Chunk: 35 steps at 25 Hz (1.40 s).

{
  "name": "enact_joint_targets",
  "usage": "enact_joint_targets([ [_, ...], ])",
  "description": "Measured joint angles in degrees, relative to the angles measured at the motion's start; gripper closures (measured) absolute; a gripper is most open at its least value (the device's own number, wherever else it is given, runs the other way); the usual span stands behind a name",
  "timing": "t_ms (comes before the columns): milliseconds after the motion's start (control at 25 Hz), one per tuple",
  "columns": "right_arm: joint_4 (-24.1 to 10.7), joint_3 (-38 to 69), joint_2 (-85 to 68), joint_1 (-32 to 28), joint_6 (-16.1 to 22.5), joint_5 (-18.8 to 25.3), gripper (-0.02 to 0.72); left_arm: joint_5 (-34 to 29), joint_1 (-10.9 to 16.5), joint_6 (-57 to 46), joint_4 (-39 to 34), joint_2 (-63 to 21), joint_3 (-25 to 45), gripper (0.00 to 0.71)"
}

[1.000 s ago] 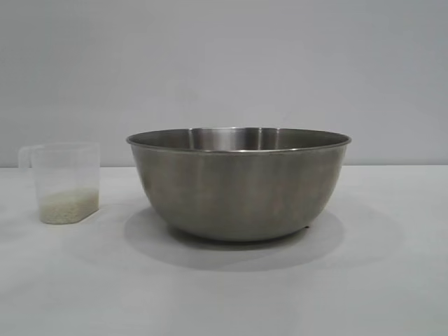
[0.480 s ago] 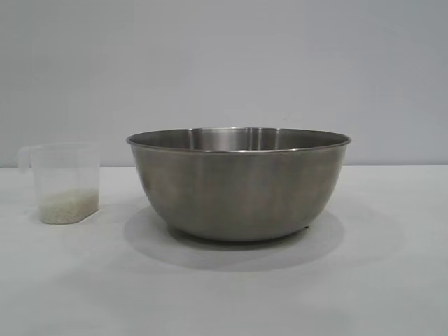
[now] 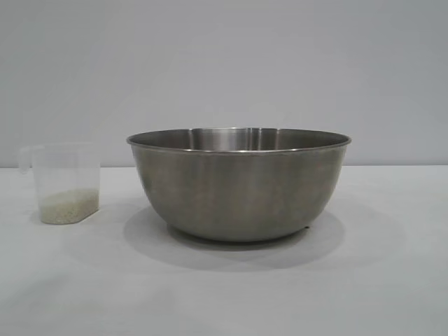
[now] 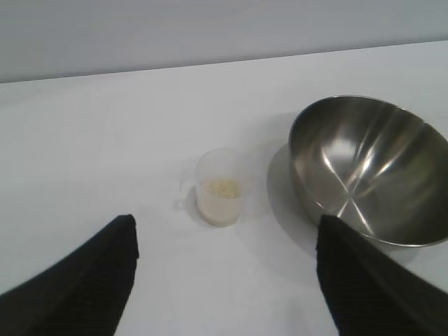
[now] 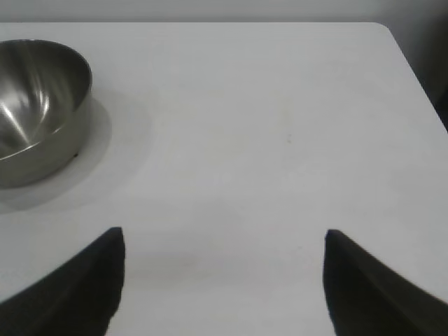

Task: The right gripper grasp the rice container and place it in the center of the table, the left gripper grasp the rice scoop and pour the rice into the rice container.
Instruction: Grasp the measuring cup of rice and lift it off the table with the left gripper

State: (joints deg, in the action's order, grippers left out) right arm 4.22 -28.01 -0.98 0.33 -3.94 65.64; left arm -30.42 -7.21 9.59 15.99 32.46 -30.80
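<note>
The rice container (image 3: 238,185), a large steel bowl, stands upright on the white table (image 3: 224,294) near its middle. It also shows in the left wrist view (image 4: 367,168) and the right wrist view (image 5: 35,105). Left of it stands the rice scoop (image 3: 66,183), a small translucent cup with rice (image 3: 68,205) in its bottom; the left wrist view shows the scoop (image 4: 222,185) too. My left gripper (image 4: 226,220) hangs open above bare table, short of the scoop. My right gripper (image 5: 224,232) is open over bare table, well away from the bowl. Neither arm shows in the exterior view.
A plain grey wall (image 3: 224,63) backs the table. The table's far corner and edge (image 5: 392,35) show in the right wrist view, with dark floor beyond. Bare tabletop lies in front of and to the right of the bowl.
</note>
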Motion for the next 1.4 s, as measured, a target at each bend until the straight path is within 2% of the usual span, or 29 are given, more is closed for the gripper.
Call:
enact_joint_targets([
  [200, 0.0, 0.0, 0.0, 0.0, 0.0, 0.0, 0.204, 10.1, 0.0, 0.6, 5.4, 0.0, 7.0, 0.238],
  [560, 0.0, 0.0, 0.0, 0.0, 0.0, 0.0, 0.204, 27.7, 0.0, 0.6, 10.0, 0.1, 15.9, 0.238],
  [760, 0.0, 0.0, 0.0, 0.0, 0.0, 0.0, 0.204, 34.3, 0.0, 0.6, 10.2, 3.4, 18.4, 0.238],
  [960, 0.0, 0.0, 0.0, 0.0, 0.0, 0.0, 0.204, 40.0, 0.0, 0.4, 10.0, 10.1, 18.4, 0.238],
  [1080, 0.0, 0.0, 0.0, 0.0, 0.0, 0.0, 0.204, 42.4, 0.0, -2.5, 5.7, 15.6, 18.4, 0.238],
  [1280, 0.0, 0.0, 0.0, 0.0, 0.0, 0.0, 0.204, 48.7, 0.0, -12.2, -12.5, 25.0, 18.4, 0.238],
  [1400, 0.0, 0.0, 0.0, 0.0, 0.0, 0.0, 0.204, 52.9, 0.0, -13.5, -16.3, 29.7, 18.4, 0.238],
])
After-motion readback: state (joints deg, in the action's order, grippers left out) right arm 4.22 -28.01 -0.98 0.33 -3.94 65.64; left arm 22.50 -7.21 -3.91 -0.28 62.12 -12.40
